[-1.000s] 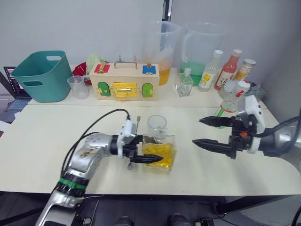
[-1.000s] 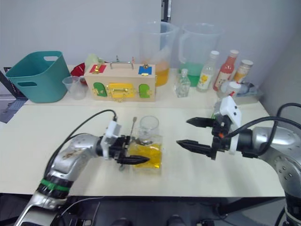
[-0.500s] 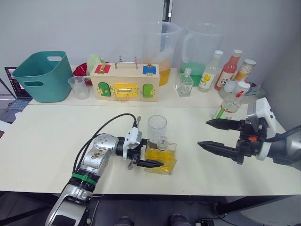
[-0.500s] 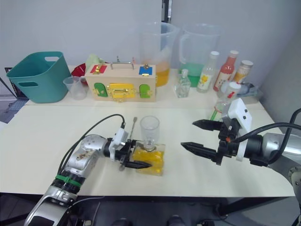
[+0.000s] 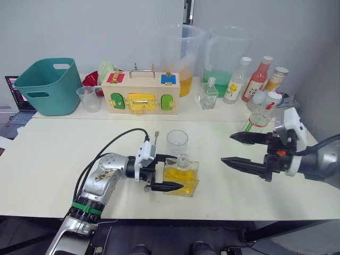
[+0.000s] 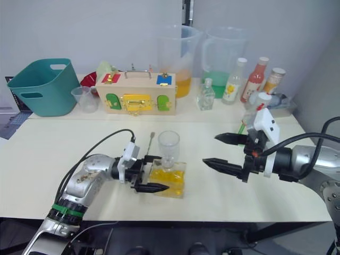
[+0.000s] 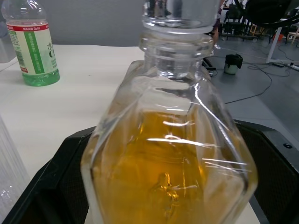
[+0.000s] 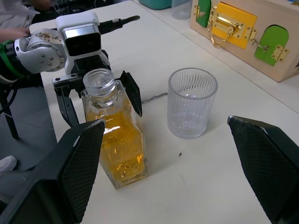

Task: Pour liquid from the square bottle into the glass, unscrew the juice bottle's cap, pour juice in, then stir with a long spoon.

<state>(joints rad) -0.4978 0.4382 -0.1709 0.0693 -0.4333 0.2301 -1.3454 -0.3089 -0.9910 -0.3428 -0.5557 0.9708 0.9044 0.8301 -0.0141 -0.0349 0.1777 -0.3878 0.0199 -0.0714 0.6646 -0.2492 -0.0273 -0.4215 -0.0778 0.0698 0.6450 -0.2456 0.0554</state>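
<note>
Since half a second ago, our right gripper [image 5: 240, 149] has shifted slightly back toward the table centre, and the square bottle [image 5: 181, 177] sits in nearly the same spot as then, upright on the table [image 5: 48, 159]. A full second ago it appeared about the same size and slightly higher in view, and that difference reads as motion of the bottle itself.

Nearest to us, our left gripper [image 5: 166, 172] brackets the square bottle with one finger on each side. The right wrist view shows both fingers standing just off the glass faces, so we judge the left gripper open around the bottle, not yet clamped. The yellow liquid [image 7: 173, 172] fills roughly the lower two thirds. The neck opening appears closed by a glass stopper.

Our right gripper hovers well to the right of the bottle, jaws spread wide, holding nothing.

Just behind the bottle stands the glass [image 5: 177, 143], empty. The long spoon [image 5: 155, 144] lies flat beside it, on its left side.

Farther right, the juice bottle [image 5: 262, 113] stands capped; the cap [image 5: 274, 96] is in place.

We judge that the first pour has not begun: the next action requires closing the left gripper firmly on the faceted, likely slippery bottle.
</note>
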